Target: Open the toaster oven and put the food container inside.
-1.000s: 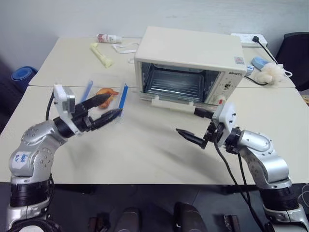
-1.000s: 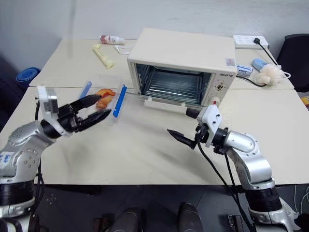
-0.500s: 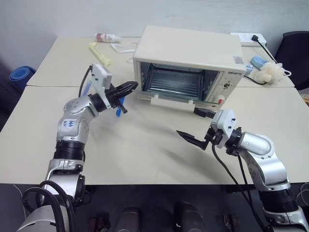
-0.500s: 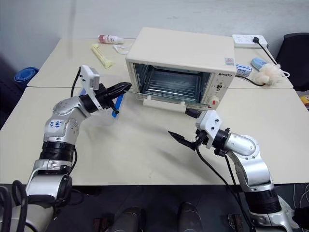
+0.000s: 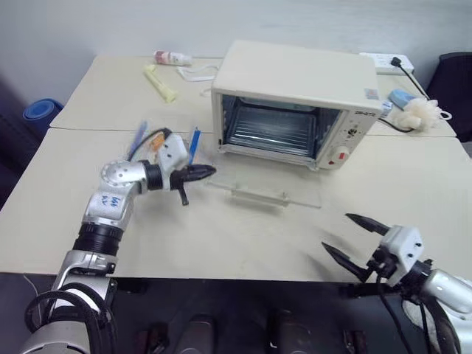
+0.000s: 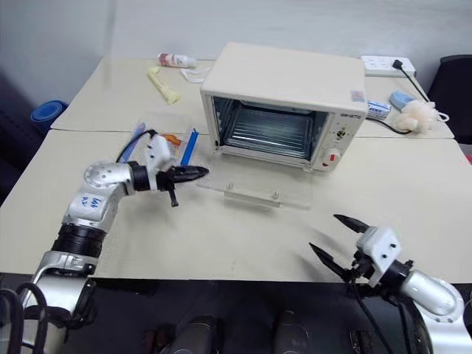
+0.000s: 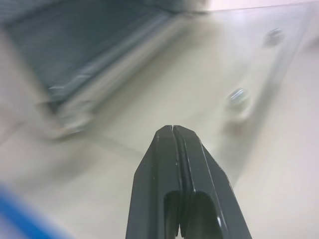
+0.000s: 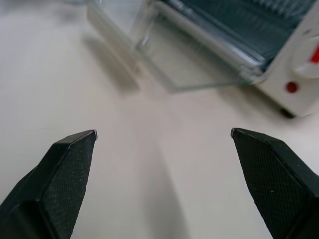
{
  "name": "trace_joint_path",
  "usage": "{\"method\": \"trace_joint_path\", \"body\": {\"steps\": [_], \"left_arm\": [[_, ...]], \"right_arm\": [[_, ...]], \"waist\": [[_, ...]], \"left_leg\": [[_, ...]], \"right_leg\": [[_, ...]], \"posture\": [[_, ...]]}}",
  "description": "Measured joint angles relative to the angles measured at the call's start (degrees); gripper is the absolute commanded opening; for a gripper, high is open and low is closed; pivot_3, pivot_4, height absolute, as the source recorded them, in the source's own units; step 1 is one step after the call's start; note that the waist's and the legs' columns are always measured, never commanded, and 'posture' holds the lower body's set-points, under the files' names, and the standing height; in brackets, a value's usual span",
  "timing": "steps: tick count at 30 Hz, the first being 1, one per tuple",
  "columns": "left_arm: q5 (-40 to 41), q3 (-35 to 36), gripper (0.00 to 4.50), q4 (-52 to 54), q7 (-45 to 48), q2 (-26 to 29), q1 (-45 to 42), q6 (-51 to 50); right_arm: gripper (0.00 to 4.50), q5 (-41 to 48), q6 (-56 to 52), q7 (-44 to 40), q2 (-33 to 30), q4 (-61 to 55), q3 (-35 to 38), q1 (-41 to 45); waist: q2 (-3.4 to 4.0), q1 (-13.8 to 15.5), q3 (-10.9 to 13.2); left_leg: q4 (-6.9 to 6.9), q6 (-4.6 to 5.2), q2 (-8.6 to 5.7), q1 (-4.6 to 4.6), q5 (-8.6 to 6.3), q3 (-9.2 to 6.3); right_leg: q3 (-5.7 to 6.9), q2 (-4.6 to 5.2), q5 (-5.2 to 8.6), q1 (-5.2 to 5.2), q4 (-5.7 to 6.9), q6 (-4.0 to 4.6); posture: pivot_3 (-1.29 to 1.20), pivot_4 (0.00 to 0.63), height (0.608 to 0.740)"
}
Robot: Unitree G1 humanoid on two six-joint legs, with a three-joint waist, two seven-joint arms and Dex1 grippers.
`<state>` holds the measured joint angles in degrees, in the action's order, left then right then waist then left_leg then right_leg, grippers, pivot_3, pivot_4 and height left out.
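Note:
The cream-white toaster oven [image 5: 295, 81] stands mid-table with its glass door [image 5: 265, 189] dropped flat onto the table and the wire rack [image 5: 269, 129] showing inside. The food container [image 6: 173, 141], clear with blue clip strips and orange food, sits left of the oven behind my left wrist. My left gripper [image 5: 203, 172] is shut on nothing and points right, low over the table at the door's left corner; the left wrist view shows its closed fingertips [image 7: 172, 130] facing the glass. My right gripper [image 5: 354, 237] hangs open near the table's front right, pointing at the door [image 8: 189, 59].
At the back of the table lie a small bottle [image 5: 172, 57], a yellow object [image 5: 161, 82], a power strip [image 5: 387, 63], a blue item [image 5: 402, 96] and a white puff [image 5: 422, 110]. A black chair [image 5: 453, 74] stands at the right and a rolled-up blue mat [image 5: 35, 112] at the left.
My left gripper shut, left the container and swung right and down to the door's corner. The right arm pulled back toward the front right. The door now lies flat. The view shifted slightly.

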<state>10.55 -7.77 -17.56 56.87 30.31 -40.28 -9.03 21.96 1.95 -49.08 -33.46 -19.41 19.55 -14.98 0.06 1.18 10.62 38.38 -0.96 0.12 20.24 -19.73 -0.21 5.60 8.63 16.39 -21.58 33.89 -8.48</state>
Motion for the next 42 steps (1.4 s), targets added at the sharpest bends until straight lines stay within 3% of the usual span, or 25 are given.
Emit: {"method": "trace_joint_path", "body": {"steps": [7,10,14,19,23,28,33,39,42], "left_arm": [[-4.1,-1.6,0.02,7.0,-7.5,-2.6,3.7,-6.9],[-3.3,-0.9,0.57,12.4,-9.0,-3.2,7.0,-10.5],[4.0,5.4,1.76,21.6,-10.6,-4.0,13.3,-16.1],[15.8,21.9,3.22,34.7,-13.3,-0.9,22.1,-23.0],[23.0,36.4,4.46,39.8,-18.7,-0.5,35.0,-29.1],[24.7,50.1,4.46,42.6,-26.9,-2.0,49.9,-34.5],[27.0,54.2,4.46,47.1,-34.1,-2.9,53.6,-40.2],[37.5,52.5,4.46,51.1,-53.9,-8.6,34.8,-56.4],[43.5,52.7,4.46,49.9,-66.0,-15.4,23.1,-66.3]], "right_arm": [[4.5,3.3,2.0,-0.8,0.0,1.6,0.5,8.6],[4.5,6.4,0.4,-2.0,0.3,2.0,-1.9,12.1],[4.5,8.8,0.6,-4.1,0.7,3.9,-3.7,15.8],[4.5,8.9,2.2,-7.1,0.8,6.4,-5.2,19.0],[4.5,8.9,3.4,-11.0,0.8,7.3,-8.3,22.9],[4.5,8.8,4.3,-16.1,0.8,8.2,-13.1,27.8],[4.5,8.7,4.3,-17.9,0.8,8.6,-14.9,29.7],[4.5,8.5,4.1,-17.8,0.8,9.4,-15.0,30.6],[4.5,7.9,4.2,-16.1,0.9,11.0,-14.4,30.6]], "waist": [[0.01,0.2,0.0],[0.01,0.3,0.0],[0.01,0.2,0.0],[0.05,-0.4,0.0],[0.03,-1.0,0.0],[0.02,-1.0,0.0],[0.0,0.5,0.0],[-0.02,0.7,0.0],[-0.07,0.2,0.0]], "left_leg": [[-0.12,-0.01,0.02,0.02,0.0,0.03],[-0.09,-0.02,0.03,0.04,0.0,-0.01],[-0.05,-0.02,0.06,0.04,0.0,-0.04],[-0.12,-0.07,0.14,-0.02,-0.03,-0.03],[-0.1,-0.08,0.16,0.0,-0.03,-0.09],[-0.09,-0.09,0.16,0.01,-0.08,-0.14],[0.13,-0.06,0.11,0.06,-0.11,-0.22],[0.48,-0.11,0.1,0.14,-0.21,-0.56],[0.55,-0.12,0.1,0.18,-0.23,-0.53]], "right_leg": [[-0.02,-0.03,0.01,-0.06,-0.1,0.01],[0.01,-0.03,0.01,-0.05,-0.09,0.02],[0.01,-0.03,0.01,-0.05,-0.07,0.02],[-0.01,-0.05,0.02,-0.05,-0.07,0.04],[0.02,-0.06,0.02,-0.04,-0.08,0.04],[0.04,-0.05,0.04,-0.02,-0.11,0.06],[0.03,-0.01,0.04,0.02,-0.07,0.08],[0.07,-0.04,0.04,0.07,0.09,0.08],[0.11,-0.05,0.04,0.05,0.1,0.08]], "posture": [[0.0,0.15,0.74],[0.0,0.15,0.74],[0.0,0.15,0.74],[0.0,0.15,0.74],[0.0,0.15,0.74],[0.0,0.15,0.74],[0.0,0.15,0.74],[0.0,0.15,0.74],[0.0,0.15,0.74]]}}
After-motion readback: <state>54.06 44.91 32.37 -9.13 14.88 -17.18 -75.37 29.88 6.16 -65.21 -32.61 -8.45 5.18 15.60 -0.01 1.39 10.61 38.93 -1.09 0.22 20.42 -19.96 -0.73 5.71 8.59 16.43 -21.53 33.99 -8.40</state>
